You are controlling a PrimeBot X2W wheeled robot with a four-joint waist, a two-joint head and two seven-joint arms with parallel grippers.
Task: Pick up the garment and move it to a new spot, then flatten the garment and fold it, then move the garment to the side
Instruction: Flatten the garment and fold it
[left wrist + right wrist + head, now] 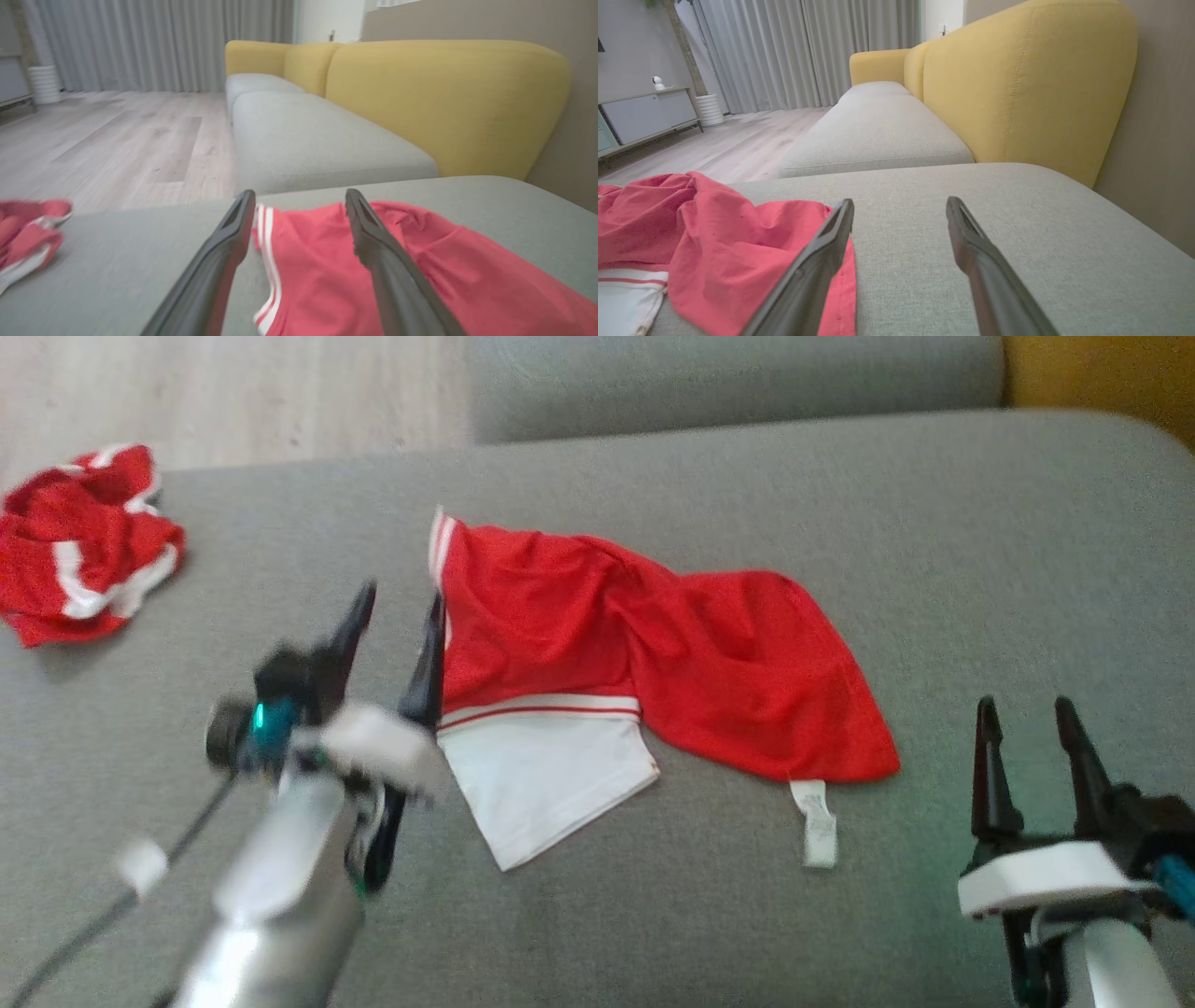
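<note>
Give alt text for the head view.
A red and white mesh garment lies on a grey fabric cushion, the open left end effector at its striped edge, the open right end effector apart. Another crumpled red cloth lies far left.

A home living room: a sofa (pixel 1017 93) with grey seats and yellow backrests is stretching toward long grey curtains (pixel 784 51) hanging to pale wood flooring (pixel 117 140), a low sideboard (pixel 649 114) standing nearby.
</note>
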